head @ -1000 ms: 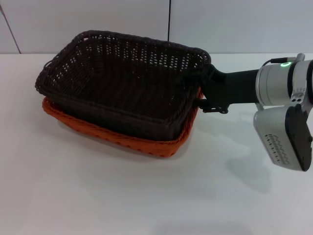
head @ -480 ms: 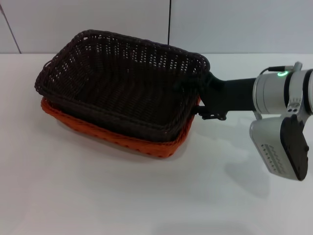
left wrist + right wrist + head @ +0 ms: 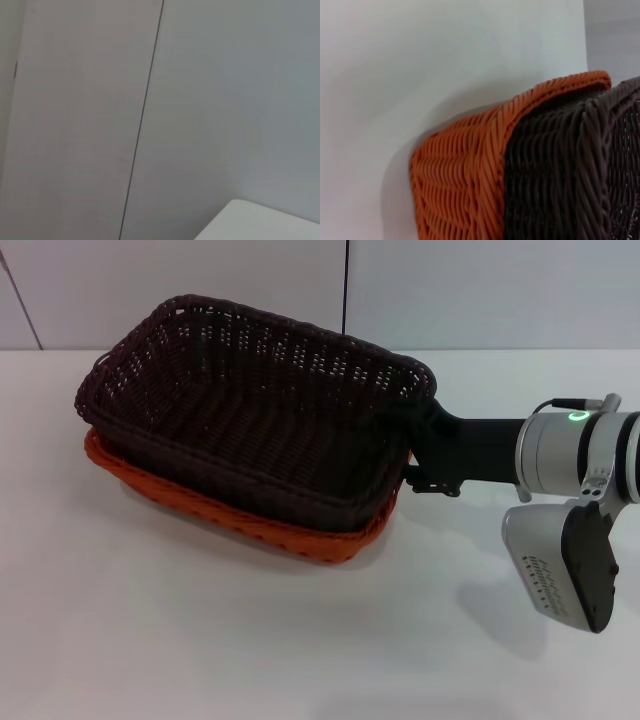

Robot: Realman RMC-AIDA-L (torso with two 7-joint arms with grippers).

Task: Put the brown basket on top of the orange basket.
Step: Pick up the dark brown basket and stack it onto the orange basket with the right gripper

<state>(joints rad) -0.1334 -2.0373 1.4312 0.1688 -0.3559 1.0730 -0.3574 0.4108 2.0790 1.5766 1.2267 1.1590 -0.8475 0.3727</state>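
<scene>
The brown basket point(image 3: 250, 410) sits nested inside the orange basket point(image 3: 250, 528) at the left middle of the white table; only the orange rim and lower wall show beneath it. My right gripper point(image 3: 411, 448) reaches in from the right and is shut on the brown basket's right end wall, its tips hidden by the braided rim. The right wrist view shows the orange basket's wall point(image 3: 460, 170) pressed against the brown basket's wall point(image 3: 560, 170). My left gripper is out of view.
The white table point(image 3: 200, 640) stretches in front of and to the right of the baskets. A pale wall with a dark vertical seam point(image 3: 347, 285) stands behind. The left wrist view shows only wall and a table corner point(image 3: 260, 222).
My right arm has come down and in a little, and the brown basket's right end has sunk with it, settling lower into the orange basket.
</scene>
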